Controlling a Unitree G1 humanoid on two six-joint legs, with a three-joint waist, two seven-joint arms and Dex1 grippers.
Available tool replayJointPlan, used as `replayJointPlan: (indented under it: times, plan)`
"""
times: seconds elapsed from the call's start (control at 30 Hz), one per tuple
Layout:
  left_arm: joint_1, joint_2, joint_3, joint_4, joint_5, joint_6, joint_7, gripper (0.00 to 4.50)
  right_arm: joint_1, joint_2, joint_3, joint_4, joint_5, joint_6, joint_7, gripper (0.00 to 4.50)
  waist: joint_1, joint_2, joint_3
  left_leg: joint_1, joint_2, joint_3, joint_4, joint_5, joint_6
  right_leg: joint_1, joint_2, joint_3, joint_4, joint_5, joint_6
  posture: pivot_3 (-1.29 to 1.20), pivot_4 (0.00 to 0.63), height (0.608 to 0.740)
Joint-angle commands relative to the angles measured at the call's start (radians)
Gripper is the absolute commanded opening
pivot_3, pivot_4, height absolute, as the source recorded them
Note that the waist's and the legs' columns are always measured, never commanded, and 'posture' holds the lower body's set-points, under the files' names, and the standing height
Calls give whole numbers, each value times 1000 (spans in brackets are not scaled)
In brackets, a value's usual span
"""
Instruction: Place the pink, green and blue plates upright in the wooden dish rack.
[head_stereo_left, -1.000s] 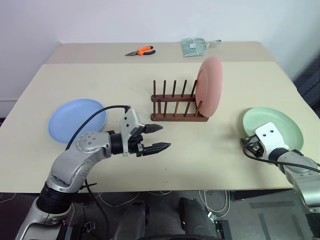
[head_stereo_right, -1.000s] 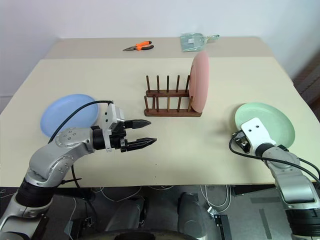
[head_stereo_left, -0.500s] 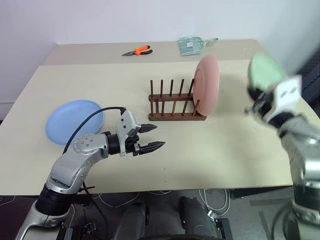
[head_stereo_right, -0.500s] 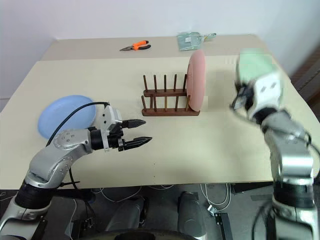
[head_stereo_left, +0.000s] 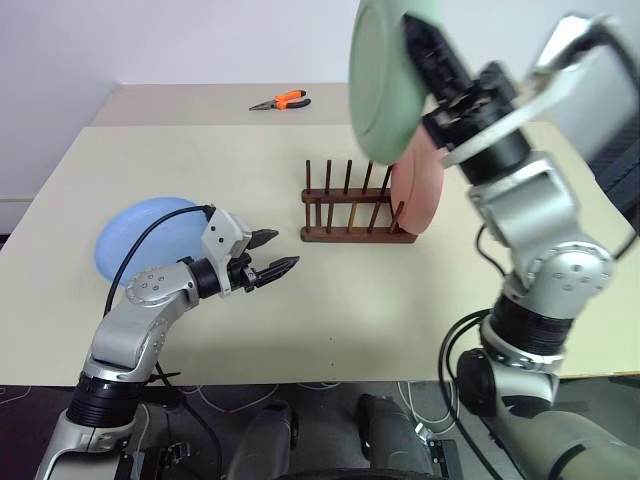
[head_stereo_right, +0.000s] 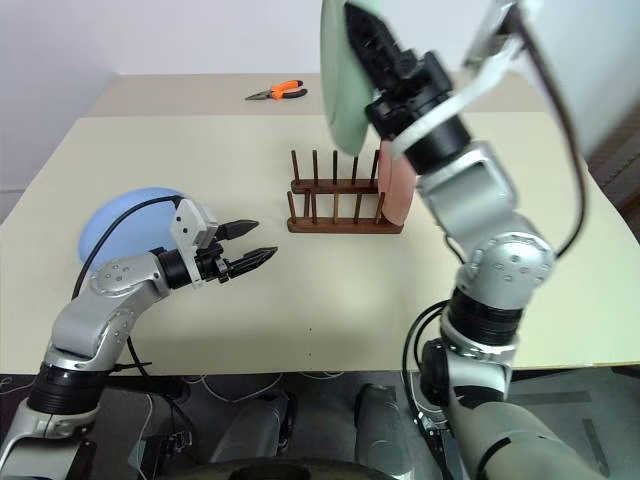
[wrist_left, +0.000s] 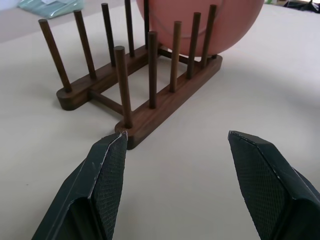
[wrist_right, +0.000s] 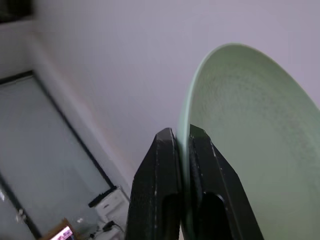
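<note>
High above the table, my right gripper (head_stereo_left: 420, 40) is shut on the rim of the green plate (head_stereo_left: 378, 85), which stands on edge over the wooden dish rack (head_stereo_left: 345, 212); in the right wrist view both fingers pinch the green plate (wrist_right: 250, 125). The pink plate (head_stereo_left: 415, 190) stands upright in the rack's right end, partly hidden behind my right arm. The blue plate (head_stereo_left: 145, 235) lies flat on the table at the left. My left gripper (head_stereo_left: 272, 262) is open and empty just right of the blue plate, pointing at the rack (wrist_left: 135, 85).
Orange-handled pliers (head_stereo_left: 282, 101) lie on the far table behind a seam. The table's front edge (head_stereo_left: 330, 380) runs close below my left arm. Bare tabletop (head_stereo_left: 380, 300) stretches in front of the rack.
My right gripper closed on the green plate, lifted it off the table at the right and swung it up and left over the rack, turning it on edge. The left gripper drifted slightly left.
</note>
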Motion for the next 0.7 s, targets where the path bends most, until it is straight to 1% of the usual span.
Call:
replayJointPlan:
  times: [0.03,0.3,0.43,0.53,0.57,0.6,0.63,0.67,0.7]
  plan:
    - [5,-8,18,-56,-18,2,8,3317,-11,7,5,9,-20,-28,-25,33,-1,0,0,0,0,0,0,0,0,0,0,0,0,1,1,0,150,740]
    - [17,-13,16,-86,-26,28,11,3317,25,16,9,99,-36,-17,-61,33,-6,0,0,1,0,1,-1,0,0,-1,1,0,2,1,1,0,150,740]
    - [10,-16,13,-86,-31,43,12,3317,13,20,17,193,-89,-16,-49,33,-7,0,0,1,1,1,-1,0,0,-1,1,0,2,1,1,0,150,740]
    - [9,-19,15,-89,-43,68,21,3317,-11,2,18,249,-149,-22,-14,1011,-7,1,0,1,1,1,-1,0,0,-1,1,0,2,1,1,0,150,740]
    - [11,-18,20,-91,-47,78,25,3560,-21,-39,46,235,-221,-33,30,1526,-7,1,0,1,1,1,-1,0,0,-1,1,0,2,1,1,0,150,740]
    - [11,-18,29,-89,-48,88,37,3820,-29,-74,69,215,-282,-43,72,1948,-5,2,1,0,1,1,0,0,0,-1,1,0,1,1,1,0,150,740]
    - [8,-24,52,-81,-53,97,59,4172,-36,-120,102,186,-353,-60,128,2490,-5,2,1,0,0,1,0,0,0,-1,1,0,1,1,1,0,150,740]
    - [3,-32,78,-72,-59,96,81,4473,-40,-160,131,159,-415,-77,178,2550,-5,2,1,0,0,1,0,0,0,-1,1,1,1,1,2,0,150,740]
    - [-7,-45,120,-54,-65,94,119,4473,-41,-203,161,130,-475,-99,233,2550,-5,2,1,0,0,2,0,0,0,-1,1,1,1,1,2,0,150,740]
